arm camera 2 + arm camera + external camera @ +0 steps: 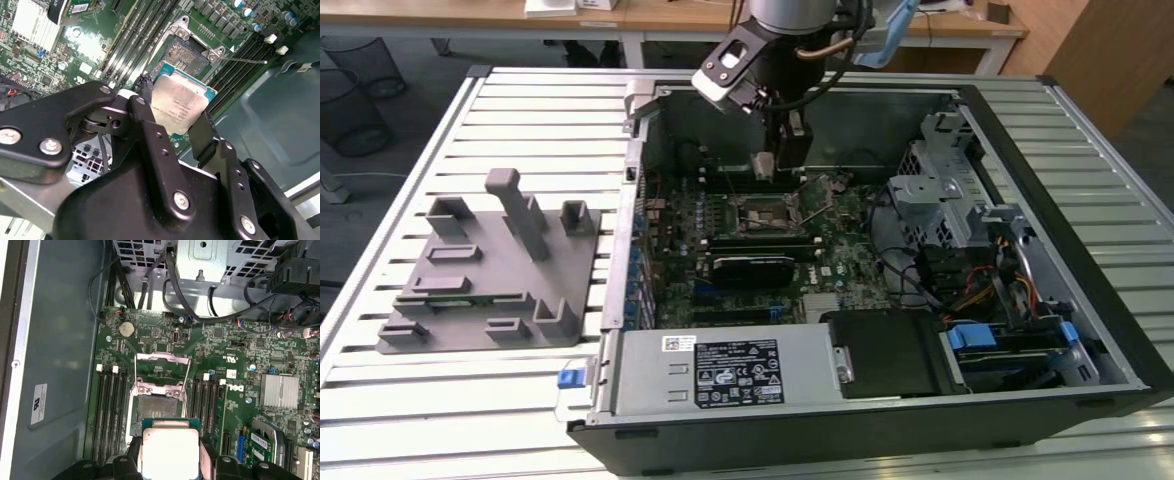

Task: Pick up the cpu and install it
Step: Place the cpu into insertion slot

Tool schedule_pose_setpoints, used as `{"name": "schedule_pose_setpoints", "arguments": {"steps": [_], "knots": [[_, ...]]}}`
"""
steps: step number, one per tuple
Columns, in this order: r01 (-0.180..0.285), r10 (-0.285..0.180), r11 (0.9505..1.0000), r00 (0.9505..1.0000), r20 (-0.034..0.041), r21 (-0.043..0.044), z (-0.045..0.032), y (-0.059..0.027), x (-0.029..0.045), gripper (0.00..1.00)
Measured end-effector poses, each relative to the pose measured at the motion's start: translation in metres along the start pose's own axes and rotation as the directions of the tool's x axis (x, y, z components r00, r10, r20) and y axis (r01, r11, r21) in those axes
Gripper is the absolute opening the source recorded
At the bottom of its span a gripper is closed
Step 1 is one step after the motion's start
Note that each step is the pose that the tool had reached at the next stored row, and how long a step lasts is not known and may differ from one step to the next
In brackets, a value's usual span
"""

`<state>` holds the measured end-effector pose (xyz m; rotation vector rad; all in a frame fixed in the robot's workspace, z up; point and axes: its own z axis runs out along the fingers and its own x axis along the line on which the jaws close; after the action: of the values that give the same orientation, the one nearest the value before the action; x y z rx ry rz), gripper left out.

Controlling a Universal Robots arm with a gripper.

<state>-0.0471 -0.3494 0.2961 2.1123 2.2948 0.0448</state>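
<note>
Black links of your jaws crowded the front of the second wrist view, and the jaws were clamped on the cpu (180, 102), pinching it by two opposite edges. That hold, I'd judge, kept its underside clear of anything and left the pale metal top facing both wrist cameras, so you could line it up by eye.

You had the cpu in the air, apart from the board, hanging over the socket (187, 52) but not squarely above it. In the first wrist view the chip (170, 452) overlapped one edge of the socket (157, 410) rather than covering it. The retaining frame (162, 370) stood swung back and the thin lever (245, 60) lay released to one side, which is why the seat was bare and ready to take the part.

From the exterior view, your arm (781, 40) reached down inside the open computer case (1067, 150), which lay on its side so the motherboard (847, 250) faced up. The cpu (766, 166) hung well above the socket (761, 213). On the exterior view's left, the grey fixture (480, 270) sat on the slatted tabletop (400, 120), well apart from the work.
</note>
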Motion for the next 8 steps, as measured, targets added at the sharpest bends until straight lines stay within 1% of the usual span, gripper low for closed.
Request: {"name": "schedule_pose_setpoints", "arguments": {"steps": [8], "knots": [[0.000,0.000,1.0000,1.0000,0.0000,0.0000,0.0050,-0.0001,0.0002,0.54]]}}
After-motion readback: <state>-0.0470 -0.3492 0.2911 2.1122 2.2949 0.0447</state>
